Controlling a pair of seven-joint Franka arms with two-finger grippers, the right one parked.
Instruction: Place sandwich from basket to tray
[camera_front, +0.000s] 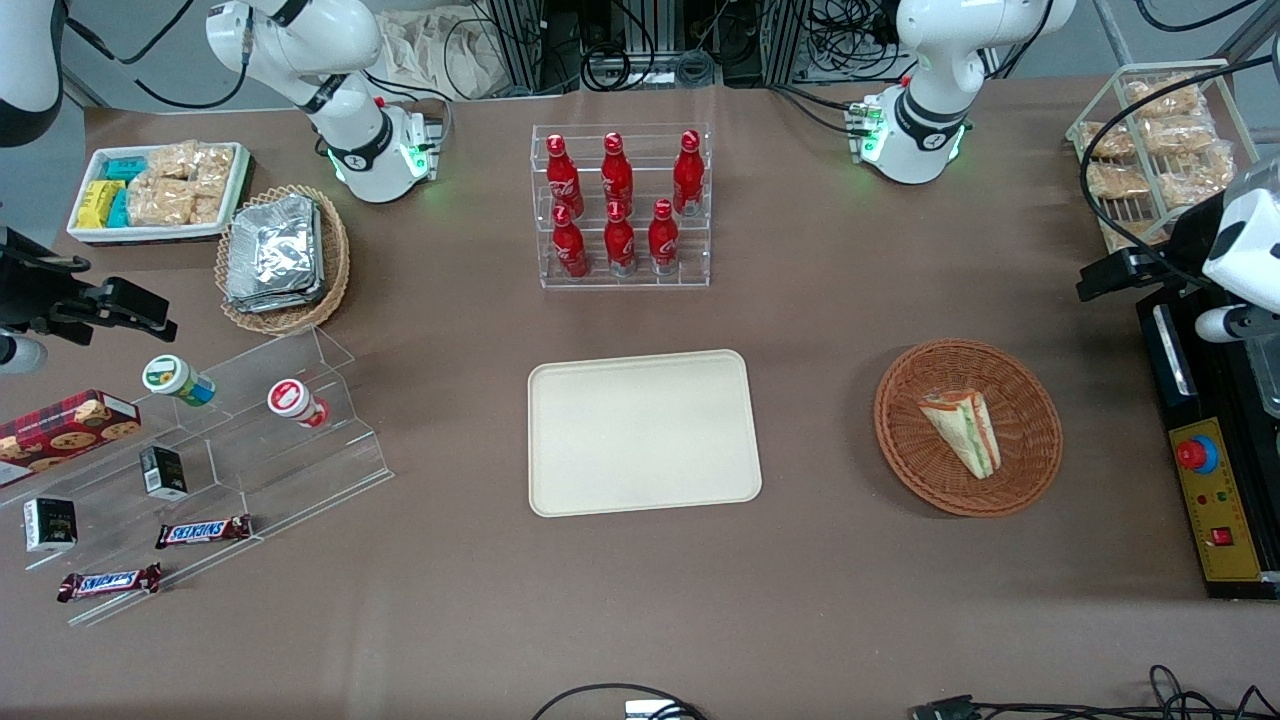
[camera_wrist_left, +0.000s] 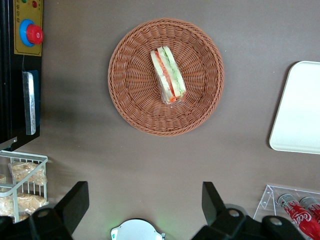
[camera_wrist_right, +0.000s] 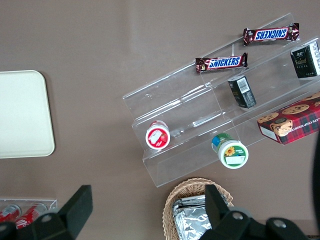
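Note:
The sandwich is a triangular white-bread wedge with green, orange and red filling. It lies in the round reddish-brown wicker basket. Both also show in the left wrist view: the sandwich in the basket. The cream-beige tray lies bare beside the basket, toward the parked arm's end, and its edge shows in the left wrist view. My left gripper hovers high above the table, toward the working arm's end from the basket. It is open and empty, well apart from the sandwich.
A clear rack of red cola bottles stands farther from the front camera than the tray. A black control box with a red button lies beside the basket. A wire rack of snack packets stands near the working arm's base.

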